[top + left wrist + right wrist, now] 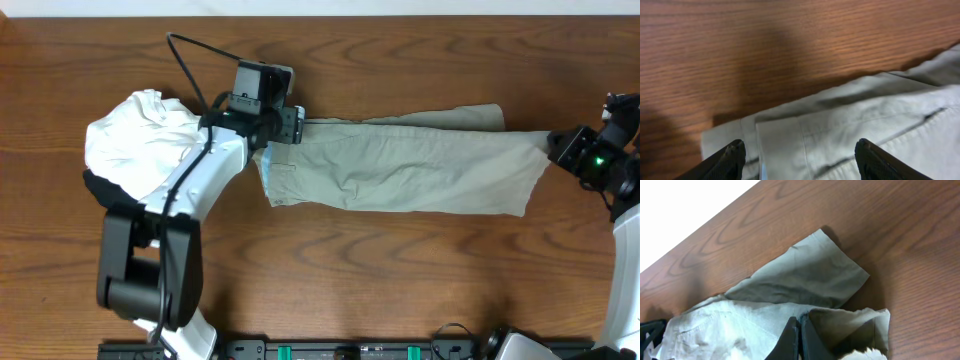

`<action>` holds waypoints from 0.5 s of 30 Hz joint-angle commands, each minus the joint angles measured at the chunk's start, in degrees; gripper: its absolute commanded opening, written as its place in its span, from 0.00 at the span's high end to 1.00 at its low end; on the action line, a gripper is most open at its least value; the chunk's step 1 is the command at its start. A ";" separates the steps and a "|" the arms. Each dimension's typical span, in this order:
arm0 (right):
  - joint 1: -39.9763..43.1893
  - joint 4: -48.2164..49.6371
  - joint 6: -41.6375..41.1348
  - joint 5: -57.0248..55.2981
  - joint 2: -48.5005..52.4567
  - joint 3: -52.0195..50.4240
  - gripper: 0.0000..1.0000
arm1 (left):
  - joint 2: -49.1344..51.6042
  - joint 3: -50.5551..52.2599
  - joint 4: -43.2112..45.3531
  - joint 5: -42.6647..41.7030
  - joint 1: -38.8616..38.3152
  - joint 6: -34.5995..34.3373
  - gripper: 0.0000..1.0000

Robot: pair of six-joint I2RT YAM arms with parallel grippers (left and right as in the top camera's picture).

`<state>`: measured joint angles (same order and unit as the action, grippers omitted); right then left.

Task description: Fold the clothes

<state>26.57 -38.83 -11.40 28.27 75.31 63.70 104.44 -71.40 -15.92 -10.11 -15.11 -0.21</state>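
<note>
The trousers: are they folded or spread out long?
Spread out long. The trousers lie at full length across the table, legs one over the other, no fold across them.

From the overhead feed I see a white garment [140, 140] bunched in a loose, rumpled heap at about nine o'clock on the wooden table [400, 290]. A dark sliver of a black garment [93, 186] shows at the heap's seven o'clock edge, touching it — most of it is covered, so I can't tell its shape. At six o'clock a black rail [330, 350] with small green parts runs along the table's near edge. On my right wrist feed, a plain white surface [680, 210] lies beyond the table's edge at ten o'clock.
</note>
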 commanded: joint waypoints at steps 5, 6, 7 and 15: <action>0.37 0.26 1.18 0.63 -0.50 1.44 0.99 | 5.03 -1.11 2.43 -1.44 0.31 -0.76 0.27; 0.37 0.24 1.18 0.63 -0.52 1.44 0.99 | 5.73 -1.11 2.69 -1.42 0.31 -0.74 0.27; 0.37 0.22 1.20 0.63 -0.52 1.44 0.99 | 6.27 -1.11 3.08 -1.42 0.31 -0.74 0.27; 0.37 0.22 1.18 0.42 -0.50 1.44 0.99 | 7.48 -1.11 4.85 -1.44 0.31 -0.79 0.43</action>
<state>26.57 -38.76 -11.09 28.47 75.31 63.70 111.44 -71.40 -11.38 -11.18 -15.09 -0.73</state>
